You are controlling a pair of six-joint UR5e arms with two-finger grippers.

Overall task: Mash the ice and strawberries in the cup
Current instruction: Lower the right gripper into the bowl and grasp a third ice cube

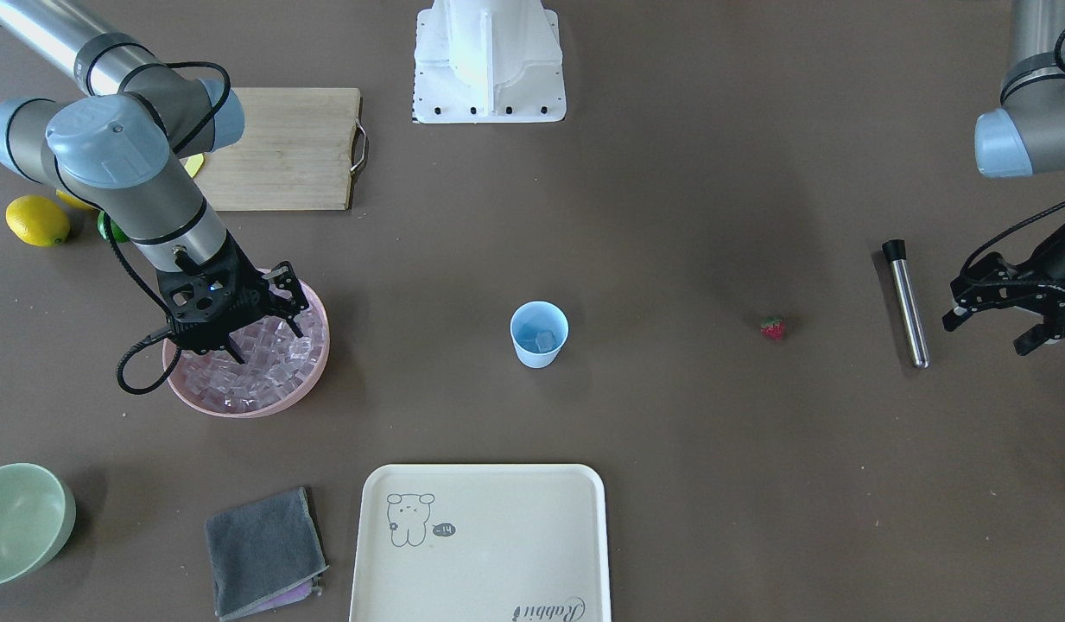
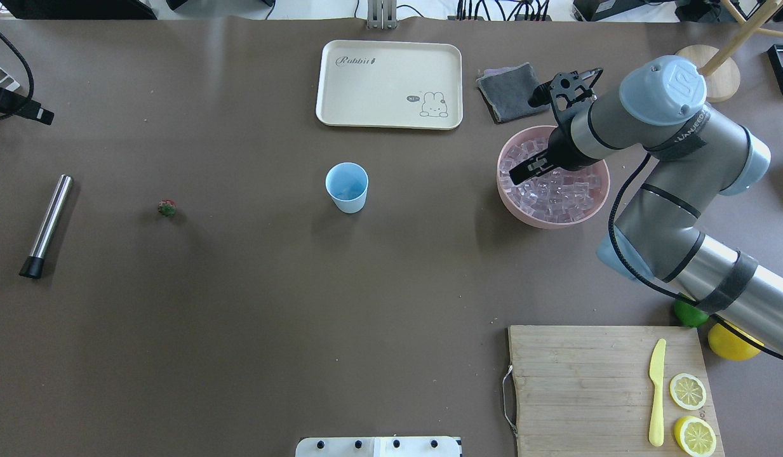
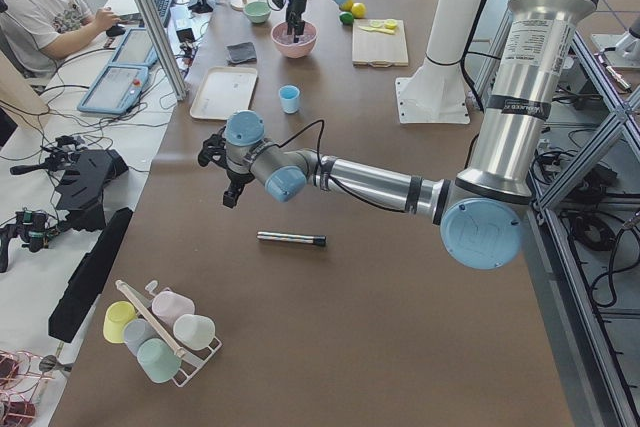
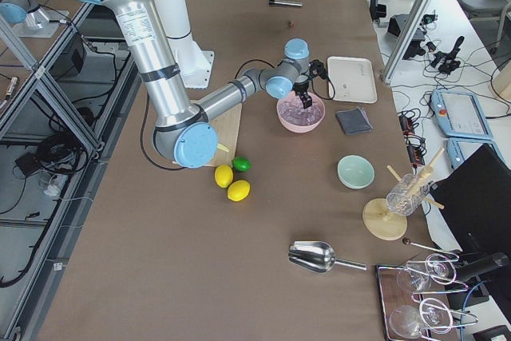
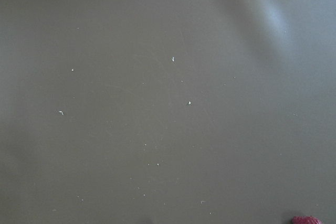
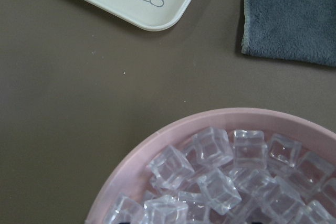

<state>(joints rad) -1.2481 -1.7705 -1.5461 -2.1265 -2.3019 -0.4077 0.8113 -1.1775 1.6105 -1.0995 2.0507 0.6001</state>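
Note:
The light-blue cup (image 1: 539, 335) (image 2: 347, 187) stands upright mid-table with one clear cube of ice (image 1: 545, 341) inside. More ice (image 1: 264, 371) (image 6: 215, 182) fills the pink bowl (image 1: 316, 367) (image 2: 512, 203). My right gripper (image 1: 264, 339) points down into that bowl, open, its fingertips above the cubes. The strawberry (image 1: 773, 327) (image 2: 167, 208) lies alone on the table between the cup and my left gripper (image 1: 990, 333). The left gripper hangs open and empty above the table beside a metal muddler (image 1: 906, 302) (image 2: 46, 225). The left wrist view catches the strawberry (image 5: 307, 219) at its bottom edge.
A cream tray (image 1: 480, 544) and grey cloth (image 1: 264, 553) lie across the table from the robot. A pale green bowl (image 1: 22, 518) sits in a corner. A cutting board (image 2: 607, 387) holds a yellow knife and lemon halves. A lemon (image 1: 37, 220) and lime lie under the right arm.

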